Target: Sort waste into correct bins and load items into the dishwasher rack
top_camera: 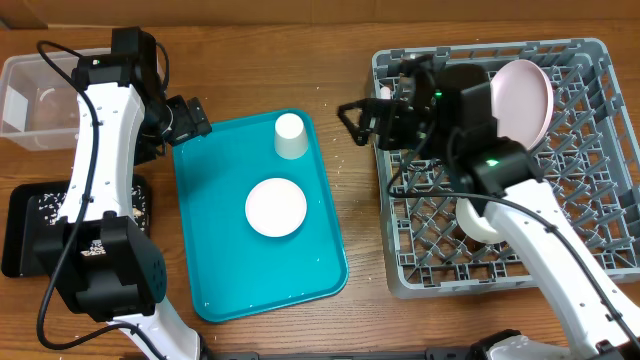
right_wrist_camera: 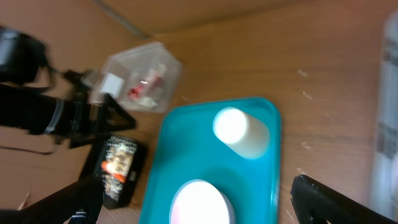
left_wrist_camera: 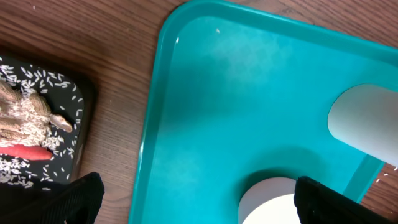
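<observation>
Since both tools stand wide open and hold nothing, you have a free choice of grip. Closest to the left tool (top_camera: 198, 118), on the teal tray (top_camera: 205, 260), sits the small bowl (top_camera: 276, 207), with the white cup (top_camera: 289, 136) just beyond it. Both look hard, light and glossy, so expect them to slip or skate on the smooth tray. The bowl seems to rest mouth up, so pinch it by the rim. Take the cup across its side wall, low down, squeezing gently. The right tool (top_camera: 352, 122) hovers over the desk (top_camera: 350, 50) between tray and rack (top_camera: 590, 150). In the rack, the pink plate (top_camera: 527, 98) stands on edge beside a second bowl (top_camera: 478, 225). Far left, the black tray (top_camera: 20, 230) holds rice (left_wrist_camera: 43, 81) and carrot (left_wrist_camera: 25, 152), near the clear tub (top_camera: 40, 100).
</observation>
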You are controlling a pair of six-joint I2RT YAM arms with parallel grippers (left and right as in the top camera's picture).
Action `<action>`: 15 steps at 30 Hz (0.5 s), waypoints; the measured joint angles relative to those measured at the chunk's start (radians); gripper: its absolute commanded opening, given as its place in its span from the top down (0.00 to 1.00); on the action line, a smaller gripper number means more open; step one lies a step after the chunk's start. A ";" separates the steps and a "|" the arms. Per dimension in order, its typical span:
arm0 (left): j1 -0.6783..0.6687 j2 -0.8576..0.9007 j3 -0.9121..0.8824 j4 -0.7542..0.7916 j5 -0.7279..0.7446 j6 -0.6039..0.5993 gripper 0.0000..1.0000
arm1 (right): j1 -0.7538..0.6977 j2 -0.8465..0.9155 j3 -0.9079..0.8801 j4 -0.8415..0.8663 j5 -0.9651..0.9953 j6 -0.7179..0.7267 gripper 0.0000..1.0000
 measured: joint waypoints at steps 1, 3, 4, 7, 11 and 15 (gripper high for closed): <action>0.000 0.000 0.000 0.001 0.000 0.000 0.00 | 0.029 0.014 0.000 0.029 0.018 -0.003 0.00; 0.000 0.000 0.000 0.001 0.000 0.000 0.00 | 0.099 0.055 0.001 0.073 0.088 -0.008 0.00; 0.000 0.000 0.000 0.001 0.000 0.000 0.00 | 0.134 0.086 0.002 0.091 0.127 -0.012 0.00; 0.000 0.000 0.000 0.001 0.000 0.000 0.00 | 0.216 0.200 0.002 0.166 0.223 -0.049 0.00; 0.000 0.000 0.000 0.001 0.000 0.000 0.00 | 0.262 0.357 0.008 0.288 0.311 -0.107 0.00; 0.000 0.000 0.000 0.001 0.000 0.000 0.00 | 0.267 0.483 0.055 0.315 0.366 -0.131 0.00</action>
